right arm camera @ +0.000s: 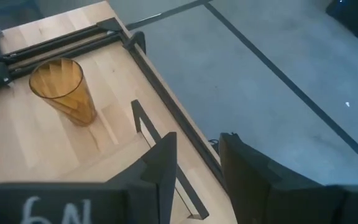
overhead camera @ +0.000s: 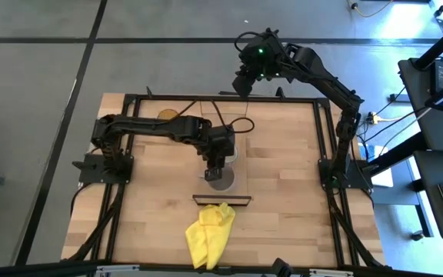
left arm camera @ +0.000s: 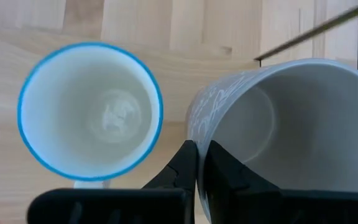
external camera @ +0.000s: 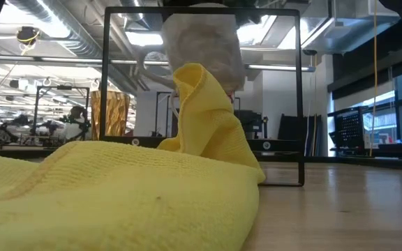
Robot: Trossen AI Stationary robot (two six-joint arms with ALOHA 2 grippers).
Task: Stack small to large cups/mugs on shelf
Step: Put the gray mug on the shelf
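Yellow cloth [external camera: 117, 202] on tabletop [overhead camera: 283, 192] | left gripper [left arm camera: 197, 163] pinching grey mug [left arm camera: 291, 124] rim | right gripper [right arm camera: 199, 163] parted, empty

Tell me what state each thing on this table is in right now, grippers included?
White mug: upright, empty, blue-rimmed.
Grey mug: tilted, its rim pinched by the left gripper.
Left gripper: shut on the grey mug's wall, over the table's middle.
Amber tumbler: upright, empty, standing alone.
Right gripper: open, holding nothing, raised at the table's far edge.
Yellow cloth: crumpled in a heap.
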